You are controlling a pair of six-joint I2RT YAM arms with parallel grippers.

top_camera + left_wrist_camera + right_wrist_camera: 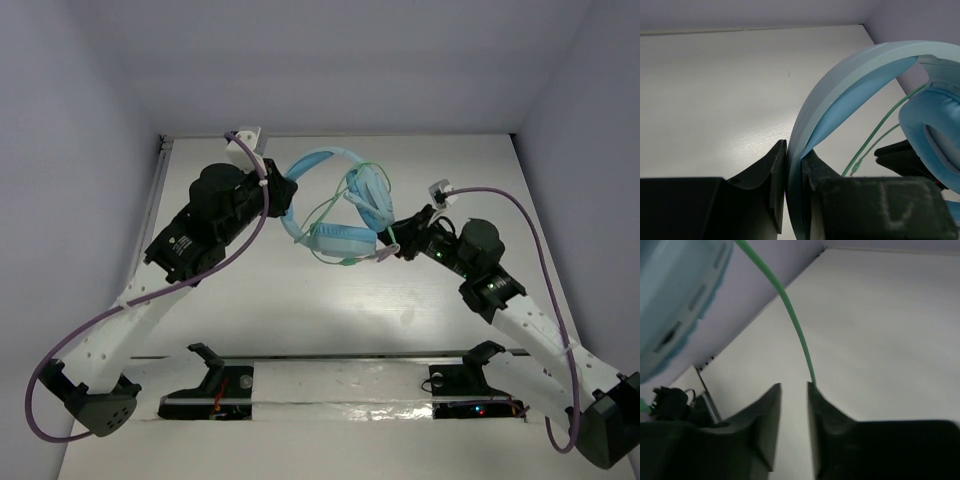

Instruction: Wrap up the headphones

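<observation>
The headphones (335,205) are held above the table (300,310) near its far edge, the stiff headband (840,85) clamped in the left gripper (794,165). The right gripper (794,387) stands narrow but not closed, one fingertip touched by the cable (790,310). The cable is judged limp, light and slippery, and best pinched near its free end.

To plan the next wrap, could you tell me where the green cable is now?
In the top view, the green cable loops around the headphones at centre, one strand reaching the right end effector.
</observation>
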